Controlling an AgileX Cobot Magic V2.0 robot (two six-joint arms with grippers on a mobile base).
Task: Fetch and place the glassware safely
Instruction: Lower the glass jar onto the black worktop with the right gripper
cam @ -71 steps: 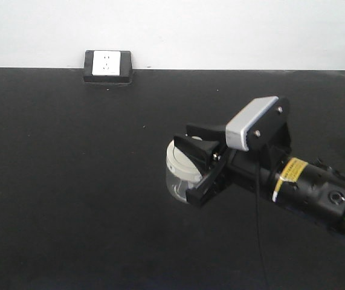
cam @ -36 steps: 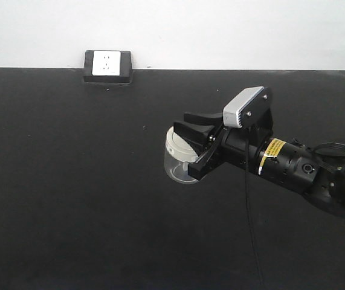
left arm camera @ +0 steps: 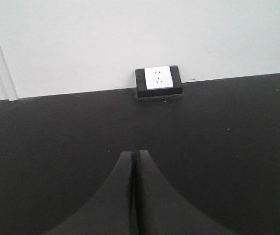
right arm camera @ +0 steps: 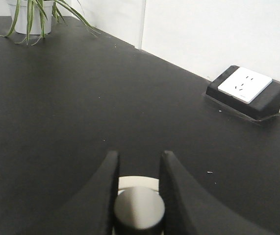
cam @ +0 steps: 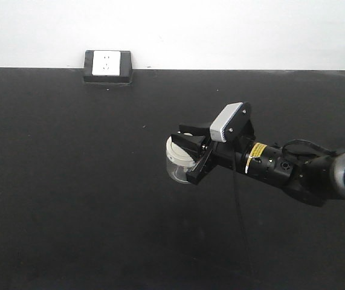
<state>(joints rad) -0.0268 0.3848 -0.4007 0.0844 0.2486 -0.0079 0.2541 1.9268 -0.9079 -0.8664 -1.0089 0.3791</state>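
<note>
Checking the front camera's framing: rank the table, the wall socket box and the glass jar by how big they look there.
1. Table
2. Socket box
3. Jar, partly hidden by the right gripper; socket box sits farther away, so this order is unsure.

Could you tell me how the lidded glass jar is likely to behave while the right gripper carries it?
The glass jar looks empty and small, so probably light. Its clear walls are likely slippery and breakable. The right gripper seems to grip at the cream lid, around its knob, so a loose lid might let the body drop.
</note>
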